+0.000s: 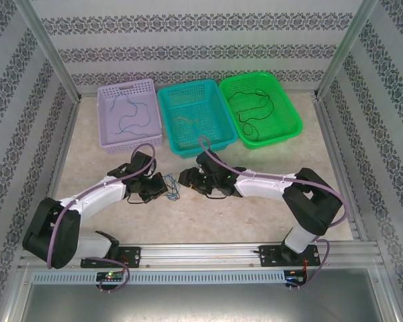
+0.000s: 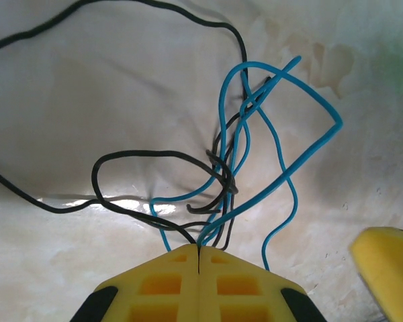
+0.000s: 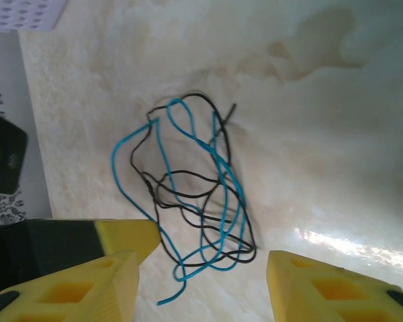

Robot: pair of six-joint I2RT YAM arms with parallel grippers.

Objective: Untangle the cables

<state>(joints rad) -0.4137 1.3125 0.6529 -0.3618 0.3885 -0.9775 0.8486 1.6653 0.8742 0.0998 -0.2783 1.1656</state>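
left gripper: jaws pressed together | right gripper: jaws apart | left arm, right arm: angled inward

From the left wrist, the cables vanish beneath the shut jaws of the left gripper; which strand is pinched, I cannot tell. The black cable runs off the left edge. From above, the tangle is too small to separate.
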